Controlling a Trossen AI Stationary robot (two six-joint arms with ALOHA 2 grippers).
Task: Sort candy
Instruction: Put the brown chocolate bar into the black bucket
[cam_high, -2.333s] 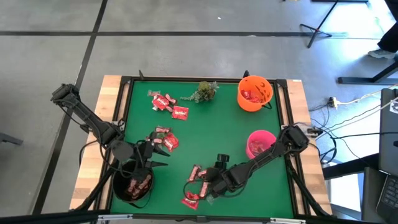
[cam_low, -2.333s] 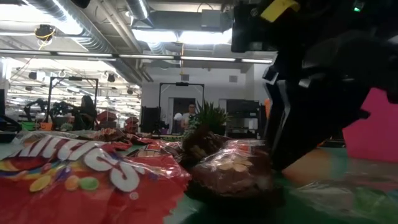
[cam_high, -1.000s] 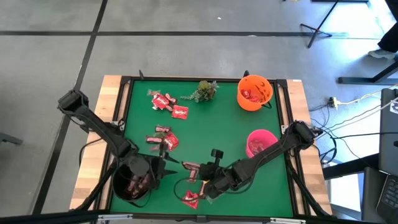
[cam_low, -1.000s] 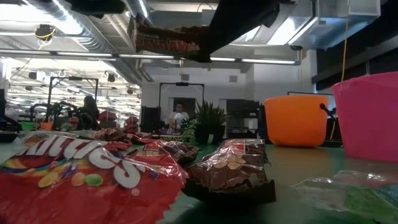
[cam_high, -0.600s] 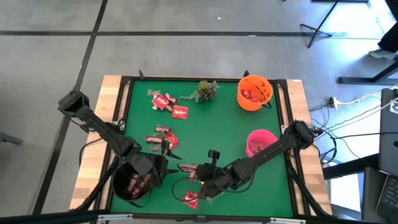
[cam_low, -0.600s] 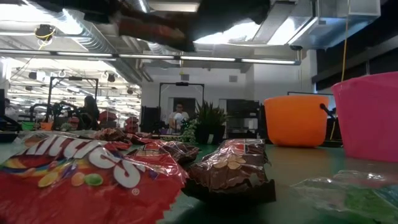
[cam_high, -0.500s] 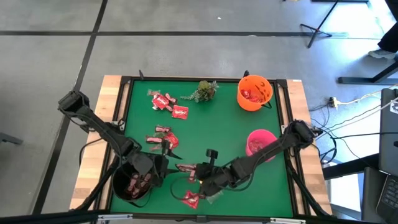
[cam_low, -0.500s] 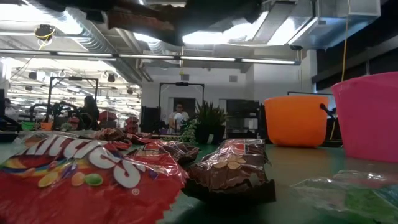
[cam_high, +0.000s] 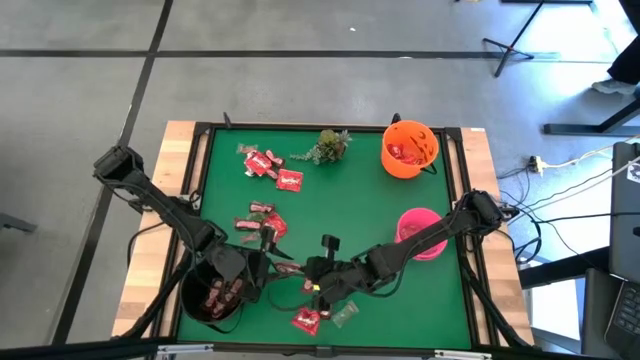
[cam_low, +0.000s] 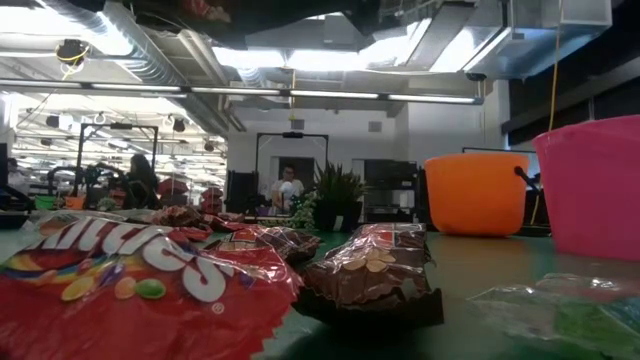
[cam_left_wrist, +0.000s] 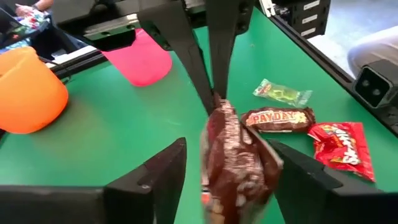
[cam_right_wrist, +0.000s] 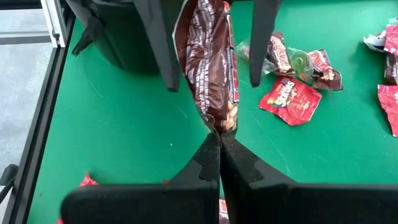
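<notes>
My right gripper (cam_high: 306, 277) is shut on a dark brown candy bar (cam_right_wrist: 205, 56) above the table's near middle. It holds the bar out between the fingers of my open left gripper (cam_high: 268, 268), which stand on either side of the bar (cam_left_wrist: 236, 162) with gaps showing in the right wrist view. The left gripper hovers at the edge of the black bowl (cam_high: 190, 305), which holds several sweets. More candy lies on the green mat: a group far left (cam_high: 268, 165), one at middle left (cam_high: 262, 222), one near the front edge (cam_high: 310, 318). My right gripper pinches one end of the brown bar's wrapper (cam_right_wrist: 219, 127) between its two fingertips. The fingers slant down from the table's right side and lie along the bar. The bar sticks out beyond the fingertips toward the left gripper, lifted clear of the mat.
An orange bowl (cam_high: 410, 150) with red candy stands far right, a pink bowl (cam_high: 420, 232) near the right edge, a green plant sprig (cam_high: 328, 147) at the far middle. A PayDay bar (cam_left_wrist: 277, 118), a red Skittles packet (cam_left_wrist: 339, 146) and a clear-wrapped sweet (cam_left_wrist: 280, 93) lie below the grippers.
My right gripper has carried the brown bar up and toward the table's left, tipping as it went, until the bar stands between the left gripper's fingers. In the low view the bar has risen out of the picture's top.
</notes>
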